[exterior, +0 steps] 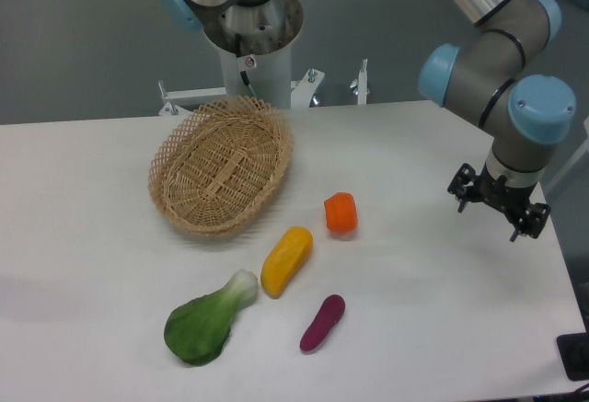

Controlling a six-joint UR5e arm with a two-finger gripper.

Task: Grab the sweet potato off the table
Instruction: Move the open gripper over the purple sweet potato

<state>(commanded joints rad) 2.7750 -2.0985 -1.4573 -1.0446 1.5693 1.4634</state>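
Camera: jaws seemingly open, fingertips indistinct.

The sweet potato is a plain magenta-purple. The table is white. The yellow vegetable deepens to orange-yellow along its lower end, and the blocky vegetable is bright orange. The bok choy runs from dark green leaves to a pale whitish-green stalk. The wicker basket is tan with an open woven lattice. The gripper is black, below grey arm segments with light blue joint caps.
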